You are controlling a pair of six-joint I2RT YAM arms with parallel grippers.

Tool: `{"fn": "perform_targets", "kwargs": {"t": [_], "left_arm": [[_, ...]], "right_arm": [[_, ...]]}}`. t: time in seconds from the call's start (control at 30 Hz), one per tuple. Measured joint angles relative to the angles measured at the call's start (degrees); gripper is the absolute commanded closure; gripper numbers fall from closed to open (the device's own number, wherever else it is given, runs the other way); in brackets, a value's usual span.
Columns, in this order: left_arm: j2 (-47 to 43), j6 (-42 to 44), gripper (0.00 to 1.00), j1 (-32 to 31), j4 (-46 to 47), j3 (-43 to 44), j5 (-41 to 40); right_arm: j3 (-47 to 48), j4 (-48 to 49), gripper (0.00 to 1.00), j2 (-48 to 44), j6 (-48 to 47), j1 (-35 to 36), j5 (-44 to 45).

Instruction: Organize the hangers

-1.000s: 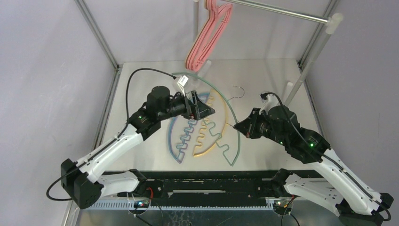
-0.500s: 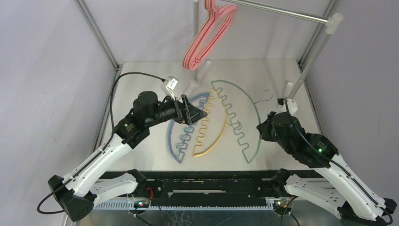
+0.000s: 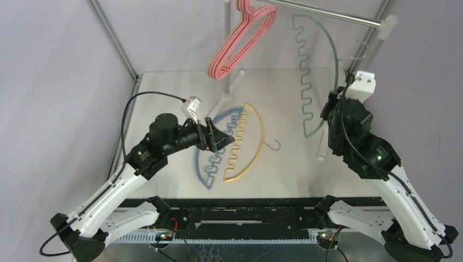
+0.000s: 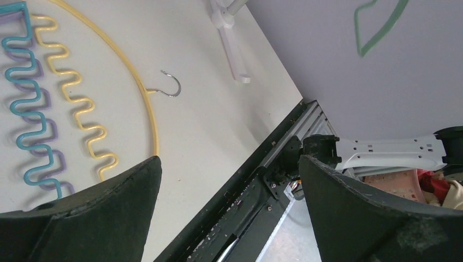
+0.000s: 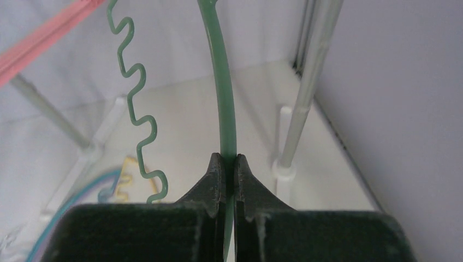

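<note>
My right gripper [image 3: 332, 106] [image 5: 230, 164] is shut on the arc of the green hanger [image 3: 334, 52] [image 5: 221, 82]. It holds the hanger upright in the air at the back right, just under the grey rail [image 3: 327, 15], wavy bar to the left. Several pink hangers [image 3: 240, 41] [image 5: 43, 38] hang on the rail's left part. The yellow hanger [image 3: 256, 158] [image 4: 131, 71] and blue hanger [image 3: 199, 164] [image 4: 24, 103] lie flat on the table, with a purple hanger [image 4: 59, 158] under the blue. My left gripper [image 3: 221, 136] [image 4: 229, 161] hovers open over them, holding nothing.
The rail rests on grey poles, one at the right [image 3: 363, 63] [image 5: 306, 93] close beside the held hanger and one at the back [image 3: 227, 33]. White pole feet [image 4: 232, 49] stand on the table. Grey walls close in on both sides.
My right arm has lifted the green hanger off the table and carried it up to the back right by the rail. My left gripper drew back a little to the left, still open.
</note>
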Motion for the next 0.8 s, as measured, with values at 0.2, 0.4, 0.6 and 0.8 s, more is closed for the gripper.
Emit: {"fn": "perform_targets", "kwargs": {"t": [0.2, 0.4, 0.6, 0.8], "left_arm": [[-2.1, 0.02, 0.01, 0.0, -1.53, -0.42, -0.55], [-4.13, 0.04, 0.01, 0.0, -2.64, -1.57, -1.95], [-4.87, 0.04, 0.01, 0.0, -3.96, -1.92, -3.04], [-5.09, 0.04, 0.0, 0.0, -4.66, -1.92, -3.69]], "right_arm": [[5.49, 10.03, 1.0, 6.58, -10.51, -5.68, 0.04], [7.93, 14.64, 1.0, 11.67, -16.59, -10.73, -2.6], [10.86, 15.54, 1.0, 14.36, -17.64, -17.29, -6.38], [12.09, 14.51, 1.0, 15.87, -16.39, -23.58, -11.34]]}}
